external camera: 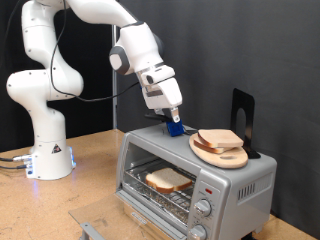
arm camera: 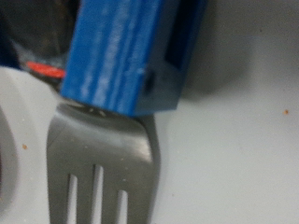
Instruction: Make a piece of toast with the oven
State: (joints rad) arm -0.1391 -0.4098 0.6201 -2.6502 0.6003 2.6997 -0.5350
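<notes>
While gripper (external camera: 173,122) hovers over blue-handled fork (arm camera: 103,168), oven (external camera: 195,175) sits on wooden table (external camera: 90,170), black backdrop.

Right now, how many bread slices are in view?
3: one piece of toast on the rack inside the oven, two bread slices on the wooden plate atop it. None visibly hidden.

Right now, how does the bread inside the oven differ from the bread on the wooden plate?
The piece of toast lies alone on the wire rack inside the oven; the bread on the plate sits on the oven's top, seemingly stacked slices on the wooden plate. The first looks flat; the second looks tilted. Both are pale with tan crusts.
</notes>
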